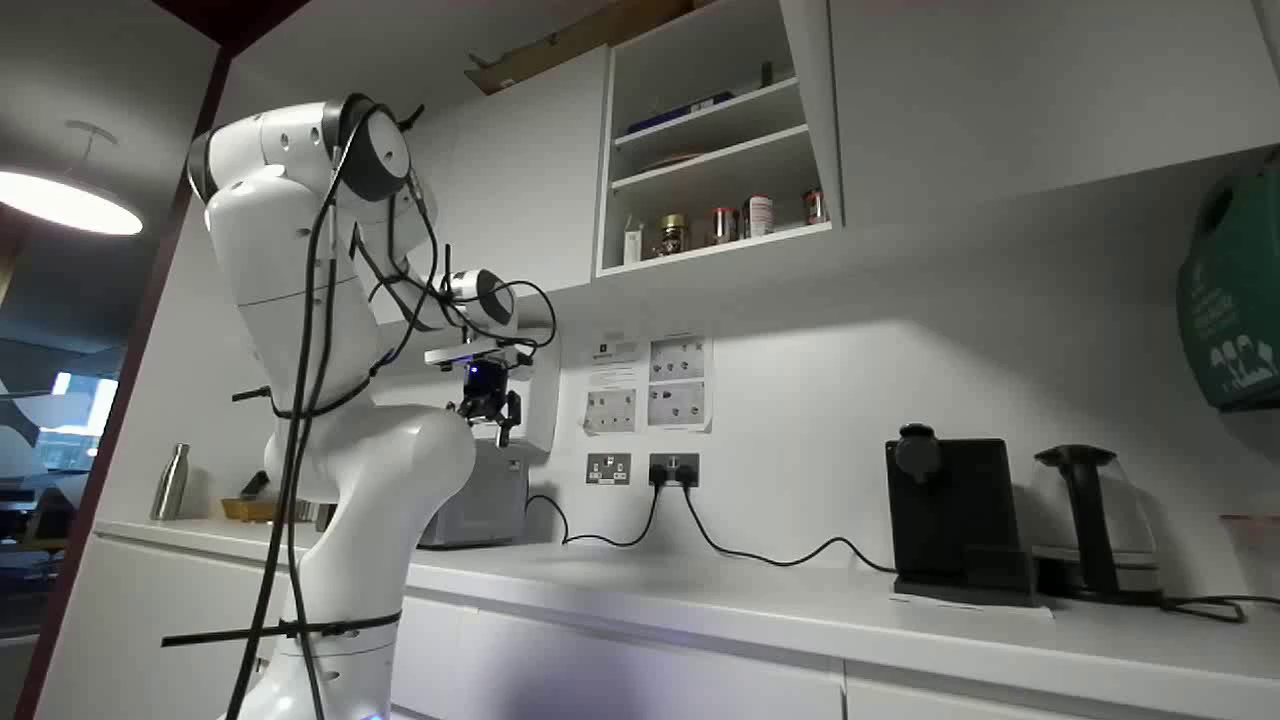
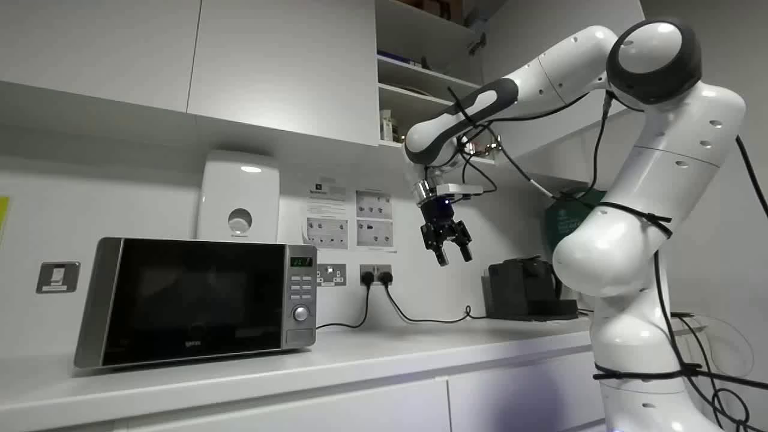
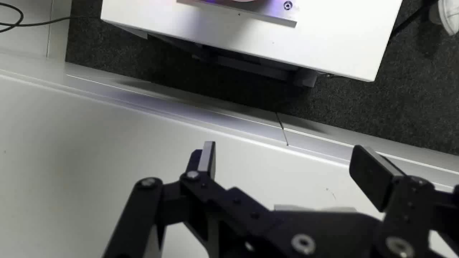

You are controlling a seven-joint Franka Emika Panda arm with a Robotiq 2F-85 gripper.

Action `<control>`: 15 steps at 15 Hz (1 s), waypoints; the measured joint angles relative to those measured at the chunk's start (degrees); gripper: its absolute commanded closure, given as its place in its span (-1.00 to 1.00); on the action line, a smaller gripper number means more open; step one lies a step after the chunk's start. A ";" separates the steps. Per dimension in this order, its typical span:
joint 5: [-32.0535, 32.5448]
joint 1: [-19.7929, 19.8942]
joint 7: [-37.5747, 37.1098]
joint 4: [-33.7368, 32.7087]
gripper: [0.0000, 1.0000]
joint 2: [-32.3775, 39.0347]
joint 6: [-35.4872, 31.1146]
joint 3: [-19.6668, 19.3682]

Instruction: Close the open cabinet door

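Exterior views: cabinet door [image 2: 543, 27] standing open, gripper [image 2: 454, 258] below and apart

Nothing of the task looks done. In both exterior views the cabinet door juts out beside the shelves [image 1: 730, 117], so the whole swing shut is left. The gripper hangs above the counter [image 2: 420, 354], spread wide and holding nothing. Jars [image 1: 672, 238] seem to sit inside (no bother, I'd judge). The arm [image 2: 678, 135], crossing before door and shelves in an exterior view, may stand in the sweep, and its black cables [image 1: 292, 450] could snag. Microwave [image 2: 201, 300], coffee machine [image 1: 950, 520] and kettle [image 1: 1094, 525] stand lower, seemingly harmless.
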State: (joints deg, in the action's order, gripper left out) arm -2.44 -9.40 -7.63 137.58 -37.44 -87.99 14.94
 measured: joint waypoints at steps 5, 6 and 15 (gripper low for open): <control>0.00 0.00 0.00 0.00 -1.00 -0.01 0.00 0.00; 0.00 0.00 0.00 0.00 -1.00 -0.01 0.00 0.00; 9.36 0.52 -2.53 0.03 -1.00 -0.59 0.00 0.32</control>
State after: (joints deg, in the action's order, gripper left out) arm 6.92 -8.88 -10.16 137.61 -38.04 -87.99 15.25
